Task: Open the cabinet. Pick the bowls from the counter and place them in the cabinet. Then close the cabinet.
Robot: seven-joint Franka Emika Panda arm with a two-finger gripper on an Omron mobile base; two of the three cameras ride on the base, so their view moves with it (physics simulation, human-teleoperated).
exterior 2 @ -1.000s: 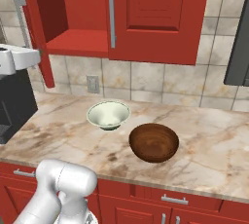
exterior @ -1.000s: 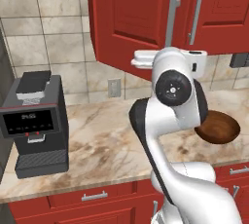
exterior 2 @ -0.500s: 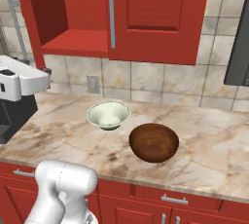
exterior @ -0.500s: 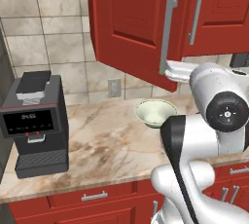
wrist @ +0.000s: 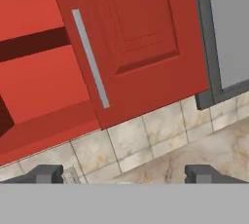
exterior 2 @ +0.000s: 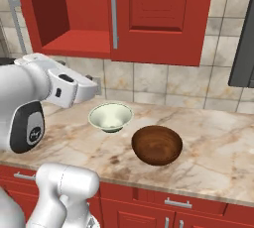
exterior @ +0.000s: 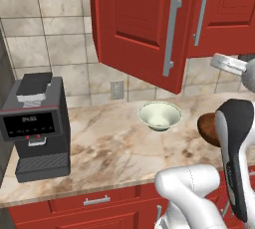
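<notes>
two bowls sit on the tabletop (exterior 2: 218, 142), near each other: the cream-green bowl (exterior 2: 110, 117) toward the wall, the brown wooden bowl (exterior 2: 157, 144) nearer the front edge. above them the cabinet (exterior 2: 149, 19) has its left door (exterior: 142, 29) swung out, the red shelf (exterior 2: 82, 41) bare, its right door shut. the claw (wrist: 124, 173) faces the cabinet, tips spread wide and holding nothing. a coffee machine (exterior: 36, 126) stands at the left.

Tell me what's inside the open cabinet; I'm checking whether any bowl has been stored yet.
The open left half of the cabinet holds nothing on its red shelf. The cream bowl and wooden bowl sit on the counter. The closed right door hides the rest.
</notes>
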